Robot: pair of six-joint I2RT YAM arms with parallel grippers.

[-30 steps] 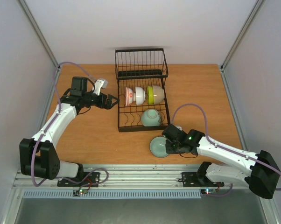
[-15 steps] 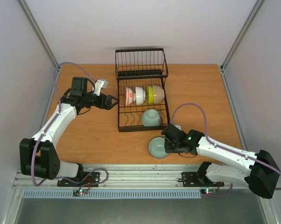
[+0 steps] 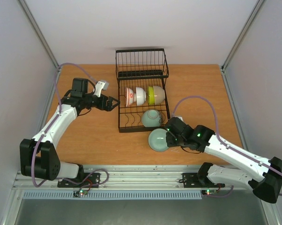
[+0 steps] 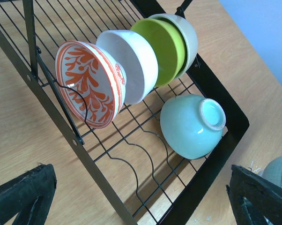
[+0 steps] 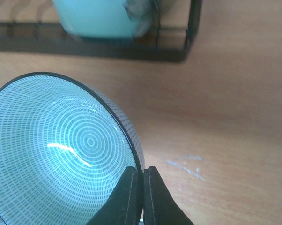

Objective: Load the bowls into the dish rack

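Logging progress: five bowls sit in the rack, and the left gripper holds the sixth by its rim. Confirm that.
Wrong gripper: the right gripper holds the sixth bowl by its rim, as the right wrist view shows. The left gripper is open. Five bowls do sit in the rack.

A black dish rack (image 4: pixel 215 159) sits on the brown table (image 4: pixel 19 136). Four bowls stand on edge in a row inside it, close together: an orange-patterned bowl (image 4: pixel 87 84), a white bowl (image 4: pixel 134 65), a yellow-green bowl (image 4: pixel 159 49) and a grey bowl. A pale green bowl (image 4: pixel 190 126) lies tipped over beside them, foot up. A sixth bowl (image 4: pixel 279 171) peeks in at the right edge. Two black fingers (image 4: pixel 24 194) fill the bottom corners, far apart.
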